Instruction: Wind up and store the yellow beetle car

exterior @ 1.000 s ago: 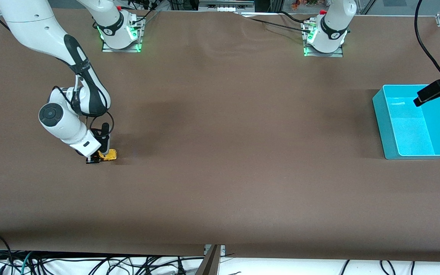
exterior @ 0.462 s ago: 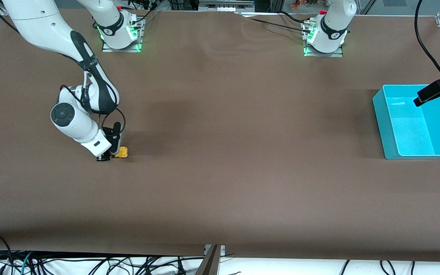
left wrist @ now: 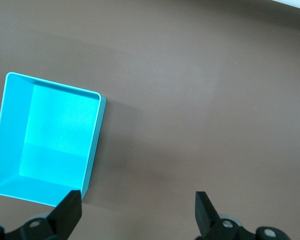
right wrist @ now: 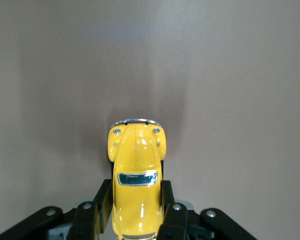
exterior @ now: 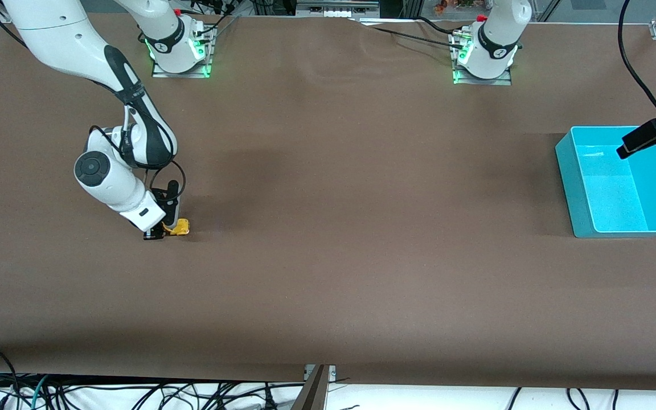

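Yellow against the brown table (exterior: 328, 228), the car (exterior: 180, 228) sits at the right arm's end, its wheels down on the surface. The right gripper (exterior: 164, 229) is clamped on its sides, one finger (right wrist: 101, 206) pressed to each flank, with the hood pointing out from between them. Toward the left arm's end stands a teal bin (exterior: 569, 176), well apart from the car. The left gripper (left wrist: 137, 210) waits above the table beside the bin, fingers spread wide and holding nothing.
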{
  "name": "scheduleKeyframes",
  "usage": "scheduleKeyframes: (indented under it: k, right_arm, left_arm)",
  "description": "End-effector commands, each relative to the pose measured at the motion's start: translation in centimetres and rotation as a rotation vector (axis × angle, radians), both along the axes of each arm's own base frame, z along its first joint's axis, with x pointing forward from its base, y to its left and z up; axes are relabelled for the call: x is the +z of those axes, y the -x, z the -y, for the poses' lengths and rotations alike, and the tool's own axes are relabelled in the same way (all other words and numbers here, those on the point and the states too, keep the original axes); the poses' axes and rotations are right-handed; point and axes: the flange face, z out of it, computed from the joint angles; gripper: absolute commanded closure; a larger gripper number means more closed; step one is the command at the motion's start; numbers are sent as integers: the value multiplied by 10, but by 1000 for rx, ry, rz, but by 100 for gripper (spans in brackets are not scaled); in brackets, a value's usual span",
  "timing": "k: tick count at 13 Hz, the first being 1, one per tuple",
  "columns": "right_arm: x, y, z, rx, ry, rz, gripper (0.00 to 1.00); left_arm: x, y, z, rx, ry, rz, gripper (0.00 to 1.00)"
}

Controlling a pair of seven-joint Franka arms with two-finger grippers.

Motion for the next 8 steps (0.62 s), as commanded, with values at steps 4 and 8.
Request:
scheduleKeyframes:
  k: [4,8]
  right_arm:
    - [-23,9,87,56,15,-1,59]
    - [-29,14,147,58,26,9,57]
  left_arm:
    - [7,-1,-2,-11,0,1,0]
    - [7,-1,-2,-11,0,3,0]
